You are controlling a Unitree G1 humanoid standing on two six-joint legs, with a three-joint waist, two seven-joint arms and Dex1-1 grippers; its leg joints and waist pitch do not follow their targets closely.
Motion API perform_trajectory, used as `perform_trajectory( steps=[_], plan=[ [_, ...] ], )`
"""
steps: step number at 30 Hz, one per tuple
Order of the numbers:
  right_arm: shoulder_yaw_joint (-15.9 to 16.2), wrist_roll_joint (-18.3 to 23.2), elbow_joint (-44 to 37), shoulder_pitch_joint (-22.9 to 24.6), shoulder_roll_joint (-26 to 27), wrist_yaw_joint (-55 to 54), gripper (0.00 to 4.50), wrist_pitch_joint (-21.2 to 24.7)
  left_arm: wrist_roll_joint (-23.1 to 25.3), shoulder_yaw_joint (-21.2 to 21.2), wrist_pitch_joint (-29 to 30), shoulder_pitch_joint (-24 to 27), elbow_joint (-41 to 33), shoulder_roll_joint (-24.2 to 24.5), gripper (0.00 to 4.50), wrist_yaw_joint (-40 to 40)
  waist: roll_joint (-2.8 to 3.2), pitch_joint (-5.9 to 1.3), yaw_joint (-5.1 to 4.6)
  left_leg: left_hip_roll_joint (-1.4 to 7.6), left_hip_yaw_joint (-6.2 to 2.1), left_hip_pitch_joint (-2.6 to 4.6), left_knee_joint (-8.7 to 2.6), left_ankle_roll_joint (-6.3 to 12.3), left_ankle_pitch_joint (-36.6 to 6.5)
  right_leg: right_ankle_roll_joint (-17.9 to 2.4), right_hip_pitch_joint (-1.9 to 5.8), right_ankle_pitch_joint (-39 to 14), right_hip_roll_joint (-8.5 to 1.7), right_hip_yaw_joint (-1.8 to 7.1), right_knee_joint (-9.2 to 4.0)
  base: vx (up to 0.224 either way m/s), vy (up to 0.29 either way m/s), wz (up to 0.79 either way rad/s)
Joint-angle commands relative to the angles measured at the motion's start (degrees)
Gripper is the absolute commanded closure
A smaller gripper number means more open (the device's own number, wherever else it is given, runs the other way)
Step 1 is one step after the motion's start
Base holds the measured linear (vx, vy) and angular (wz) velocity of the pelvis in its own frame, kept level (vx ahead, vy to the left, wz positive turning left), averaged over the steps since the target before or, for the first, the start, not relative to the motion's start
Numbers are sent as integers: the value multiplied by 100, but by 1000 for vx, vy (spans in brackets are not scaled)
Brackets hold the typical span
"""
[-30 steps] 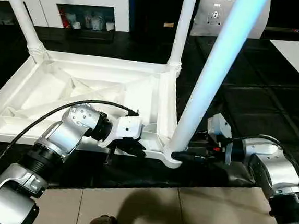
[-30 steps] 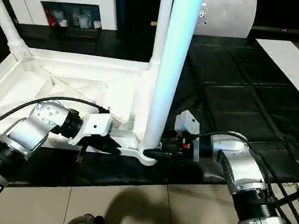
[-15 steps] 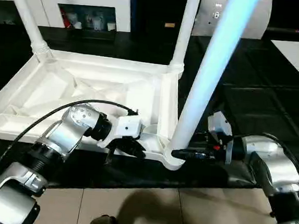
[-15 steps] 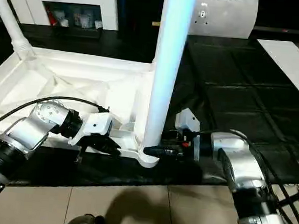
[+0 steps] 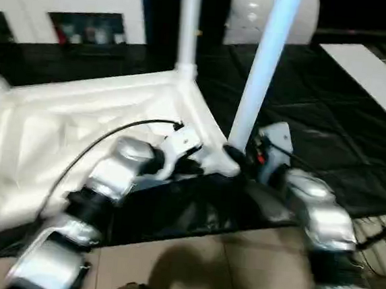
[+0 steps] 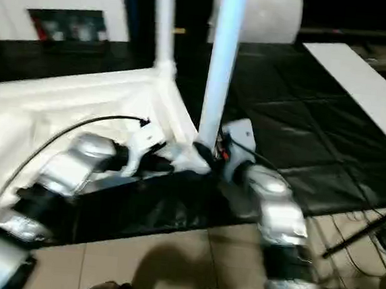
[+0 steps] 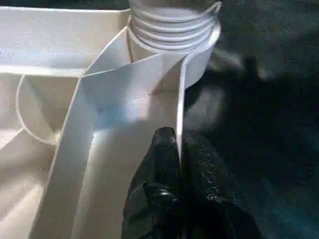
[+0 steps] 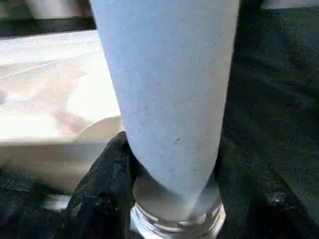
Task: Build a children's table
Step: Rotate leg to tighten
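A black padded work surface (image 5: pixel 330 123), quilted in squares, is being seen stretching from the near edge to the far side of the scene. The white table top (image 5: pixel 79 128) is being carried directly on it, underside up, over the left part. A flat white board (image 5: pixel 369 68) is lying on the padding at the far right. Beige floor tiles (image 5: pixel 237 263) are being shown along the near edge, below the padding's rumpled black border (image 6: pixel 174 210).
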Motion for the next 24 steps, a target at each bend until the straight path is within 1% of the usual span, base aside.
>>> perform_trajectory(
  steps=[1,2,3,4,5,6,7,8,10,11,12,13,15,16,17,18,19,20,21,22,23,24],
  plan=[
    [663,436,244,-66,701,291,254,150,-162,77,-198,-461,-274,-571,450,582,-13,-413,-17,226,-246,236,-468,-235,-2453,-850,93,-2445,-319,111,-578,0,0,0],
    [606,424,282,-80,703,266,219,39,-127,60,-228,-469,-256,-577,450,571,-5,-421,0,231,-233,234,-470,-181,-2411,-856,103,-2278,-316,117,-587,0,0,0],
    [569,440,287,-76,691,275,219,-3,-112,45,-250,-469,-245,-559,450,548,-9,-433,18,233,-218,223,-468,-118,-2285,-881,115,-2032,-310,130,-576,0,0,0],
    [516,473,260,-48,656,305,219,-16,-95,20,-280,-460,-237,-504,450,504,-8,-433,17,234,-215,208,-470,-90,-2232,-901,125,-1923,-308,133,-564,0,0,0],
    [477,461,190,26,539,414,195,-75,-79,-26,-330,-432,-235,-370,450,409,-1,-452,32,239,-198,200,-460,-9,-2059,-971,141,-1648,-300,137,-545,0,0,0],
    [478,457,188,30,534,418,177,-78,-79,-27,-331,-431,-236,-366,450,406,-1,-452,32,239,-198,200,-460,-9,-2059,-971,141,-1648,-300,137,-545,0,0,0],
    [462,389,104,130,389,545,175,-164,-62,-68,-385,-375,-280,-221,450,264,-1,-456,38,240,-184,203,-449,35,-2012,-1043,145,-1582,-303,142,-537,0,0,0],
    [454,385,47,192,289,655,175,-199,-50,-94,-426,-335,-313,-131,450,162,-6,-455,44,237,-182,196,-448,59,-1999,-1044,153,-1581,-305,142,-542,0,0,0],
    [431,453,-91,329,28,962,144,-283,-39,-145,-563,-236,-377,76,450,-100,-13,-466,59,243,-175,183,-445,122,-1855,-1054,180,-1468,-309,149,-530,0,0,0],
    [431,453,-91,329,28,962,132,-283,-39,-145,-563,-236,-377,76,450,-100,-2,-471,71,248,-168,178,-442,169,-1735,-1078,194,-1310,-306,148,-523,0,0,0],
    [425,496,-145,371,-68,1087,132,-311,-49,-159,-622,-203,-392,144,450,-198,-2,-481,66,251,-168,163,-435,208,-1592,-1156,212,-1100,-311,144,-493,0,0,0],
    [420,556,-228,436,-262,1329,123,-342,-70,-194,-721,-144,-420,271,450,-392,3,-487,67,247,-171,153,-433,247,-1490,-1216,229,-956,-302,131,-478,0,0,0],
    [428,634,-350,536,-663,1815,100,-383,-126,-266,-945,-41,-441,524,450,-797,-3,-482,76,256,-159,159,-421,327,-1462,-1280,242,-839,-303,135,-472,0,0,0],
    [446,645,-381,565,-838,2032,90,-444,-139,-303,-1084,-8,-424,630,450,-971,-4,-484,73,257,-159,152,-417,344,-1427,-1314,255,-799,-309,134,-465,0,0,0],
    [469,636,-388,580,-994,2232,85,-522,-159,-345,-1199,19,-412,729,450,-1144,-3,-486,75,259,-152,160,-410,362,-1422,-1352,244,-794,-306,130,-468,0,0,0],
    [486,625,-385,583,-1096,2358,78,-571,-177,-374,-1241,39,-421,793,450,-1272,11,-476,86,271,-154,170,-416,357,-1465,-1381,229,-878,-315,129,-474,0,0,0],
    [503,608,-370,577,-1242,2569,78,-640,-213,-419,-1354,56,-417,881,450,-1460,11,-469,80,272,-151,173,-420,341,-1507,-1381,227,-948,-306,126,-473,0,0,0],
    [543,671,-373,563,-1535,3083,78,-728,-333,-465,-1587,89,-401,1032,450,-1858,13,-464,92,284,-162,189,-431,277,-1645,-1373,233,-1138,-309,123,-477,0,0,0],
    [550,745,-379,549,-1651,3342,78,-746,-373,-509,-1786,101,-387,1110,450,-2065,21,-462,102,292,-153,210,-432,272,-1669,-1385,213,-1146,-306,131,-485,0,0,0],
    [553,795,-385,539,-1721,3503,78,-755,-395,-540,-1913,109,-381,1161,450,-2197,28,-461,110,296,-151,215,-431,266,-1675,-1401,204,-1118,-305,134,-480,0,0,0],
    [572,825,-367,519,-1793,3622,78,-778,-429,-576,-1981,120,-393,1213,450,-2357,29,-460,142,308,-147,225,-439,264,-1728,-1415,201,-1122,-302,134,-483,0,0,0],
    [604,816,-330,495,-1864,3722,78,-855,-457,-607,-1977,131,-413,1262,450,-2499,36,-460,187,319,-132,246,-441,234,-1732,-1435,175,-1078,-303,141,-472,0,0,0]
  ],
)
